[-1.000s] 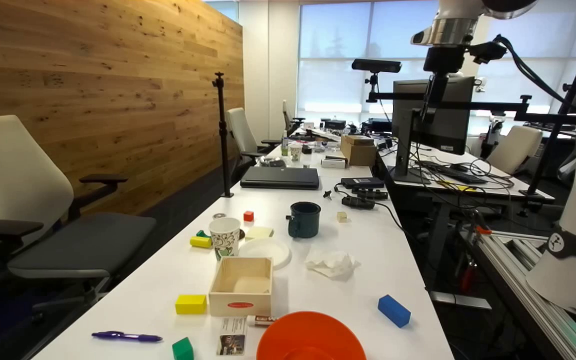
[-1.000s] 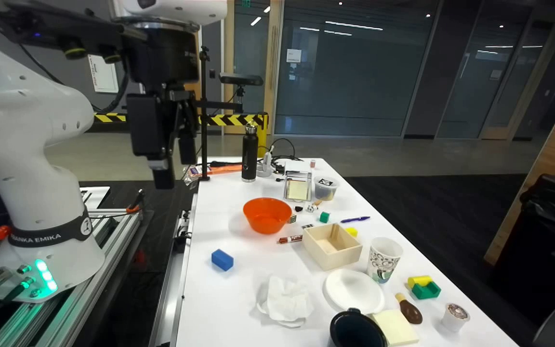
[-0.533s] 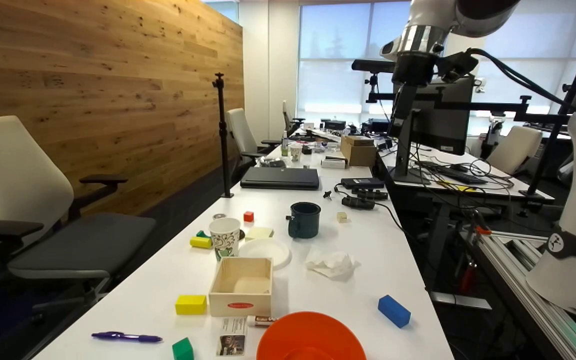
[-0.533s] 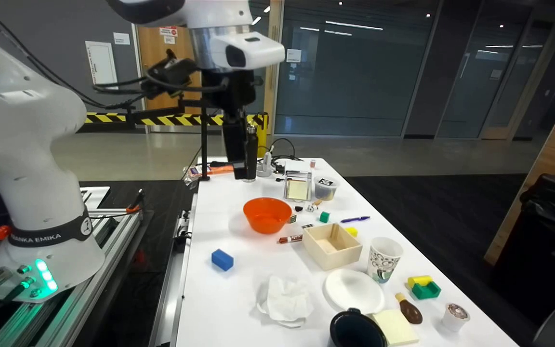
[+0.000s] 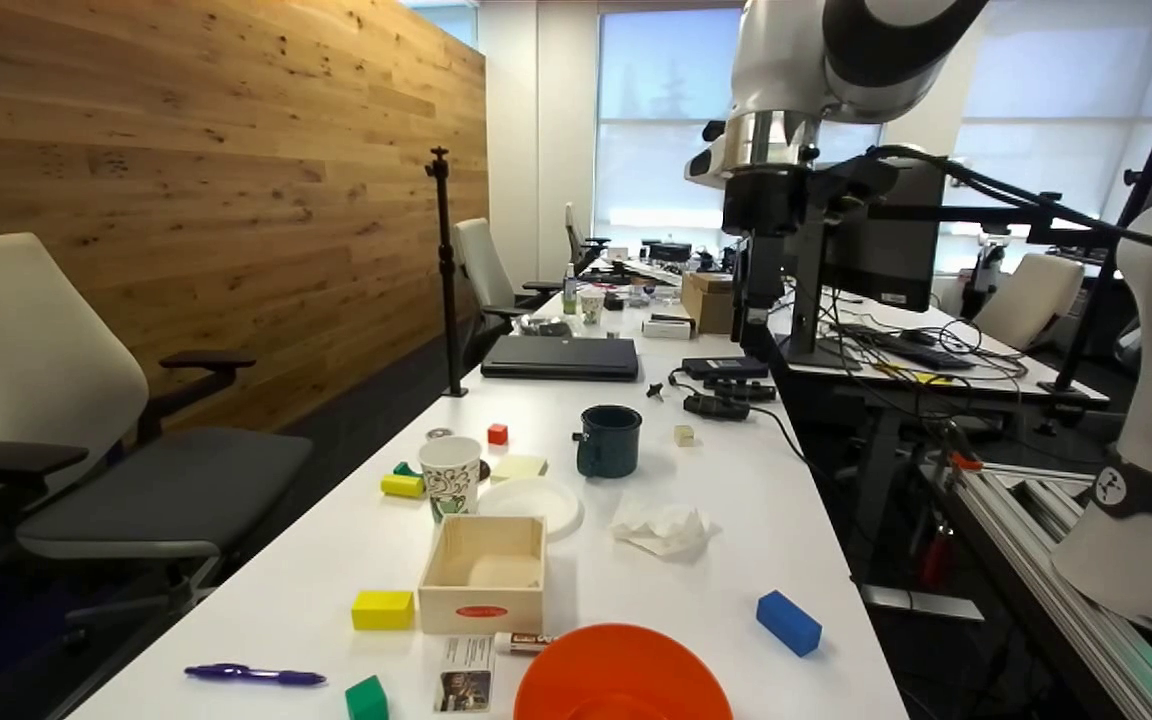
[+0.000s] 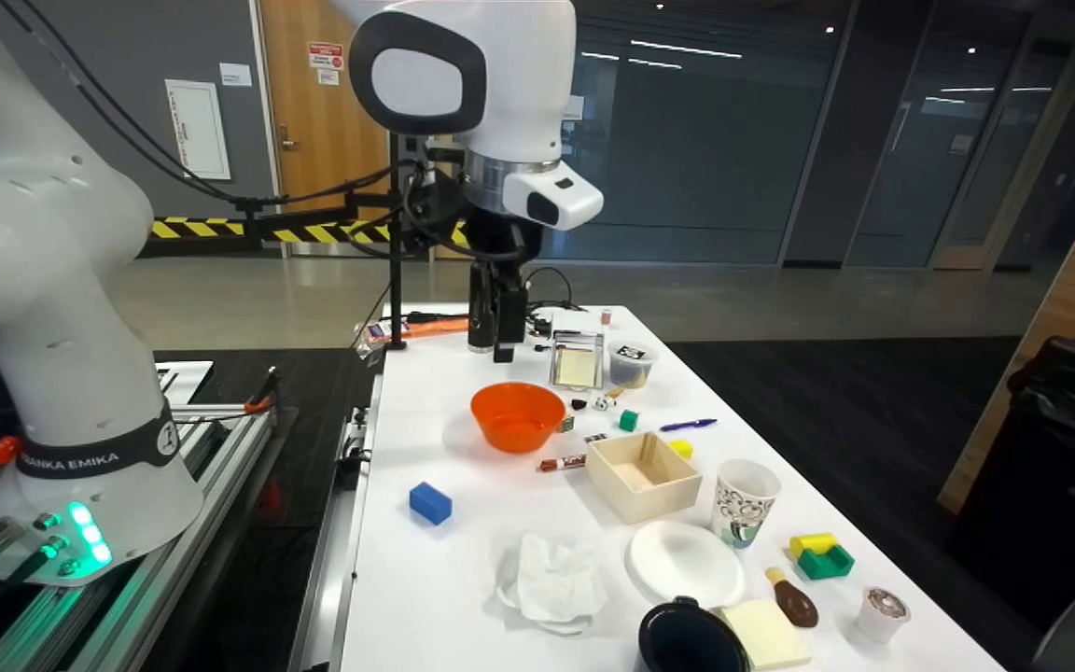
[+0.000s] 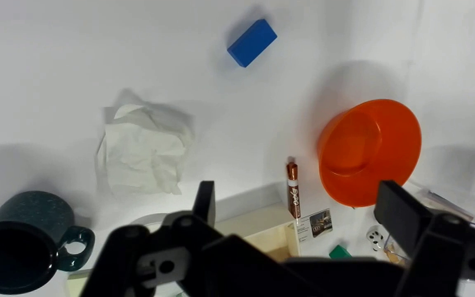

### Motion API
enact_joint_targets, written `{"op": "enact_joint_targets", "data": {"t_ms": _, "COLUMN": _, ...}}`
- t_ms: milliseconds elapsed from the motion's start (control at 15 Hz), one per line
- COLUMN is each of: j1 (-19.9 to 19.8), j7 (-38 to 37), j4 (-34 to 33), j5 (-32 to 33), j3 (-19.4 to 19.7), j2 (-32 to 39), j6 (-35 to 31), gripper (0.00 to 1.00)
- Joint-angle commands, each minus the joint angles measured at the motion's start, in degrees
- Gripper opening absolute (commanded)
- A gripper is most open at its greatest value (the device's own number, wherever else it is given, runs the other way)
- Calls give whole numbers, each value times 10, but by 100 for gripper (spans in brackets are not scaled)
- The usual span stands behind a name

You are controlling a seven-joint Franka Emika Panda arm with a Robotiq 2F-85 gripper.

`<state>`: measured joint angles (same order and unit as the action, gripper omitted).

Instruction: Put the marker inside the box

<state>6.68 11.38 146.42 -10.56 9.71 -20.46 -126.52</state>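
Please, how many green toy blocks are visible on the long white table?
2. In an exterior view, a small green cube lies near the slim purple pen, and a green notched block lies beside the yellow cylindrical block. More may be hidden.

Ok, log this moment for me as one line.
gripper: open, nothing held | marker: lying on table beside box, near orange bowl | box: marker not inside | task: placing not yet done
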Motion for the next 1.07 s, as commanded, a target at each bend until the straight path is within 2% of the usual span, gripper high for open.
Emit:
{"op": "enact_joint_targets", "data": {"t_ms": 0, "j1": -20, "j7": 8, "j4": -5, "j5": -8, "j3": -19, "j2": 7, "j6": 3, "gripper": 100}}
{"op": "enact_joint_targets", "data": {"t_ms": 200, "j1": -11, "j7": 52, "j4": -16, "j5": -42, "j3": -4, "j2": 35, "j6": 12, "gripper": 100}}
{"op": "enact_joint_targets", "data": {"t_ms": 400, "j1": 14, "j7": 173, "j4": -52, "j5": -139, "j3": 15, "j2": 104, "j6": 0, "gripper": 100}}
{"op": "enact_joint_targets", "data": {"t_ms": 533, "j1": 18, "j7": 250, "j4": -86, "j5": -217, "j3": 12, "j2": 152, "j6": 12, "gripper": 100}}
{"op": "enact_joint_targets", "data": {"t_ms": 667, "j1": 9, "j7": 322, "j4": -131, "j5": -285, "j3": -3, "j2": 206, "j6": 42, "gripper": 100}}
{"op": "enact_joint_targets", "data": {"t_ms": 800, "j1": -9, "j7": 366, "j4": -176, "j5": -325, "j3": -29, "j2": 257, "j6": 77, "gripper": 100}}
{"op": "enact_joint_targets", "data": {"t_ms": 1000, "j1": -25, "j7": 367, "j4": -242, "j5": -341, "j3": -72, "j2": 330, "j6": 103, "gripper": 100}}
